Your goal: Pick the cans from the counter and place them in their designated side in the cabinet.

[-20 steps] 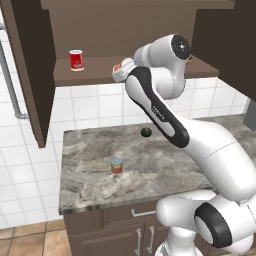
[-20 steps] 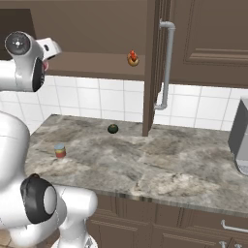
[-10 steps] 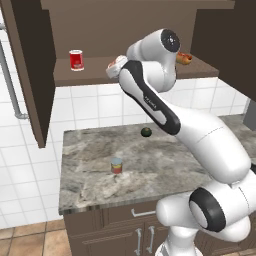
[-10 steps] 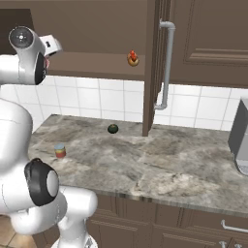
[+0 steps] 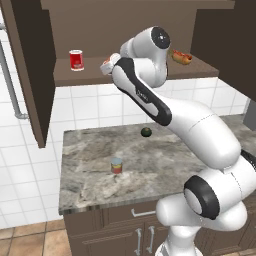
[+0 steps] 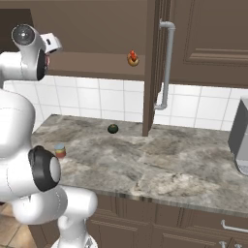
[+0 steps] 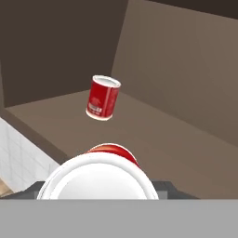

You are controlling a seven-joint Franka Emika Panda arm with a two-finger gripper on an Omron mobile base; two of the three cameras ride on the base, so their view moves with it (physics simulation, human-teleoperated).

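A red can with a white rim (image 5: 76, 59) stands upright on the left part of the cabinet's shelf board (image 5: 90, 76). My gripper (image 5: 107, 64) hangs at shelf height just right of it, shut on a second red, white-rimmed can (image 7: 100, 176). In the hand view the shelf can (image 7: 103, 97) lies ahead of the held one, with a gap between them. The held can hides most of my fingers. The shorter can with a blue-grey top (image 5: 116, 165) stands on the marbled counter (image 5: 170, 165), below and in front, and is also seen as the short can (image 6: 60, 150).
A hot dog (image 5: 181, 57) lies on the right end of the shelf. A dark green round fruit (image 5: 146, 132) sits near the counter's back. Tall open cabinet doors (image 5: 30, 70) flank the shelf; one with a long metal handle (image 6: 166, 63) hangs right.
The gripper has moved a little leftward along the shelf with the can in it, closer to the red can standing there. The cans on shelf and counter have not moved.
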